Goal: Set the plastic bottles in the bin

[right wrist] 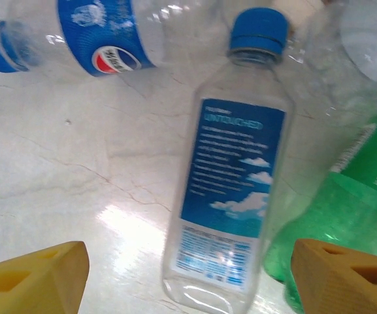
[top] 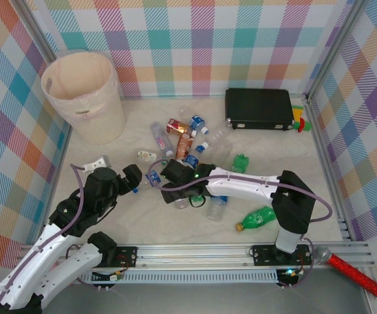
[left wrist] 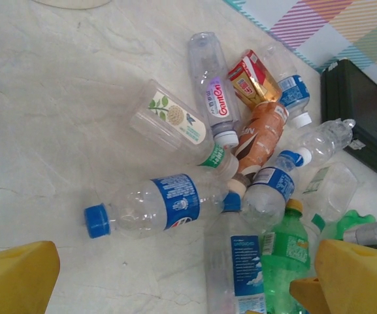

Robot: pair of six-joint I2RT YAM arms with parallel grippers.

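Right gripper [right wrist: 188, 268] spread wide, straddling a clear blue-labelled bottle [right wrist: 230, 163] lying on the table [right wrist: 57, 176], not clamped. Left gripper [left wrist: 185, 268] even wider, holding nothing, near the bottle pile [left wrist: 260, 140].

Cream-beige bin [top: 83, 98] with a clear liner. Pale, faintly marbled tabletop [top: 306, 163]. Most plastic bottles [left wrist: 168, 203] are clear with blue labels and blue or white caps. Green bottles, one orange-brown bottle [left wrist: 260, 134]. Black case [top: 259, 108]. Pastel plaid walls [top: 201, 46].
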